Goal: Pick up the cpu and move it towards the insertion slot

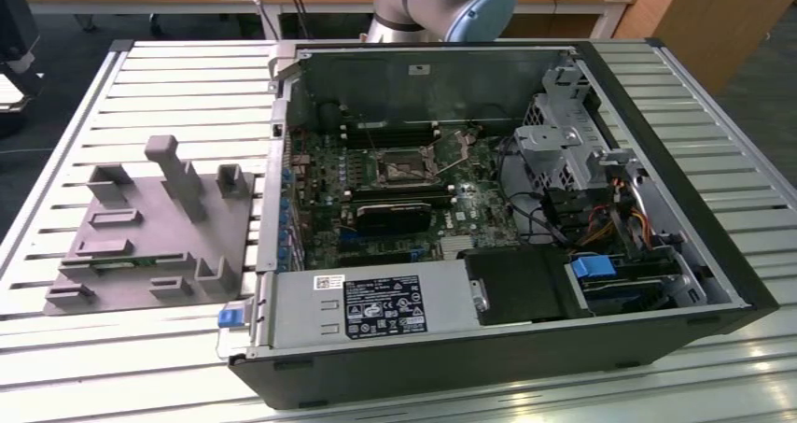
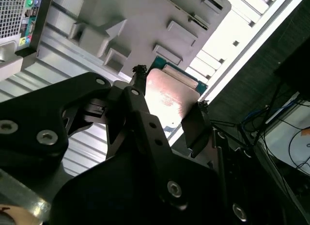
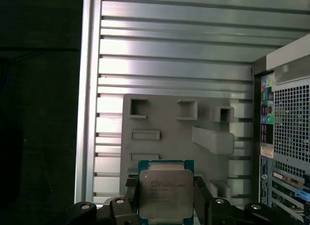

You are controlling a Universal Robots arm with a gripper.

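Gripping the cpu (image 3: 166, 193) by two opposite edges, the gripper (image 3: 164, 182) is seen in both wrist views with one black finger (image 3: 130, 188) pressed against each side of the chip. The silver top of the cpu (image 2: 167, 101) is turned towards the first wrist view, and its green rim is shown at the far edge. The chip is held above the grey fixture tray (image 3: 169, 118), which is laid on the slatted table (image 3: 169, 50) just beside the open computer case (image 3: 286, 113). In the exterior view, the insertion slot (image 1: 401, 166) is found on the motherboard inside the case (image 1: 498, 367), next to a black heatsink block (image 1: 392, 216), and the tray (image 1: 149, 227) is placed on the exterior view's left of the case.
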